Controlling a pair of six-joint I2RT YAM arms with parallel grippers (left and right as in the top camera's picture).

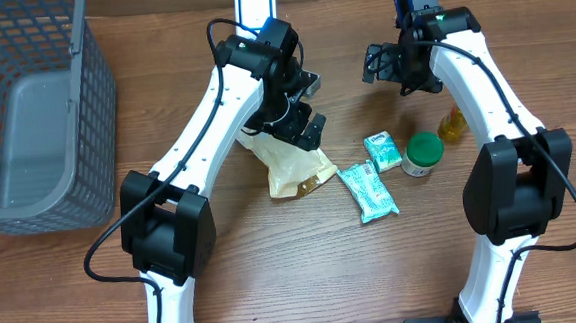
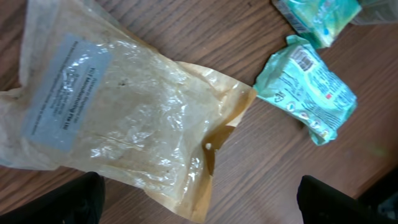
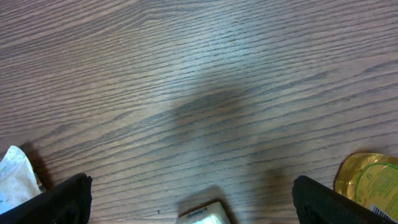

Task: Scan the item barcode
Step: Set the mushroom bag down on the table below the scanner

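On table: one tan pouch, two teal packets, one green-lidded jar.

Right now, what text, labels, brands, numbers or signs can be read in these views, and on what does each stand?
No text reads clearly enough to quote.
Grey label on the tan bag: several printed lines, blurred.
Teal packet: a code square and fine print, too small.
Yellow container, right wrist view: green label print, too small.
Overhead view: nothing legible.
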